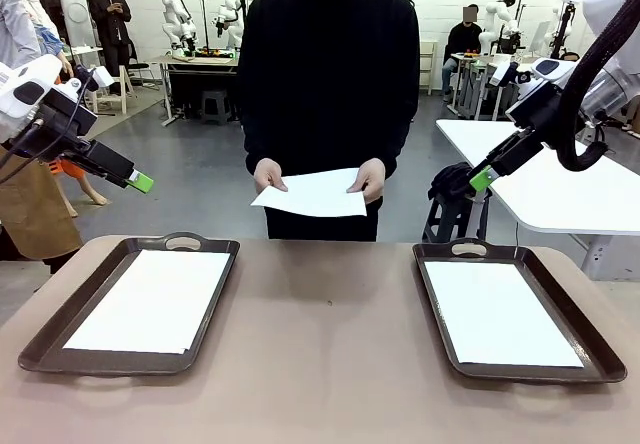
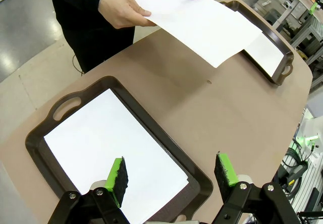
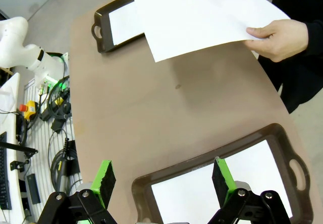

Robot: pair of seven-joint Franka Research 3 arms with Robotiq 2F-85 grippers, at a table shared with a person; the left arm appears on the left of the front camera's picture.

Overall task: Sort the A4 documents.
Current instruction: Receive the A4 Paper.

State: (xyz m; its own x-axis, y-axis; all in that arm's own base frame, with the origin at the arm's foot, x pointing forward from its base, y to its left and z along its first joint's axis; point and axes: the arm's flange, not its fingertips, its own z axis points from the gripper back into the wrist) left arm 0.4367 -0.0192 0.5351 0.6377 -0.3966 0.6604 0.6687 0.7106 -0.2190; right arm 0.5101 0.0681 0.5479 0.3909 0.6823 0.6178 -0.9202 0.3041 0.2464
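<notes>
A person at the far side holds one white A4 document [image 1: 312, 193] in both hands above the table's far edge; the same held document [image 2: 202, 22] [image 3: 207, 17] appears in both wrist views. Another sheet [image 1: 152, 300] lies flat in the left tray [image 1: 130, 249], and a third sheet [image 1: 500, 314] lies in the right tray [image 1: 520, 254]. My left gripper [image 1: 140, 180] hangs open in the air at the left, above the left tray's sheet [image 2: 116, 153]. My right gripper [image 1: 484, 177] hangs open at the right, above the right tray's sheet [image 3: 212, 188]. Neither holds anything.
The brown tabletop [image 1: 325, 344] between the two trays is bare. A white table [image 1: 560, 184] stands behind at the right with a black bag [image 1: 450, 184] beside it. Cables and equipment [image 3: 50, 113] lie off the table's side.
</notes>
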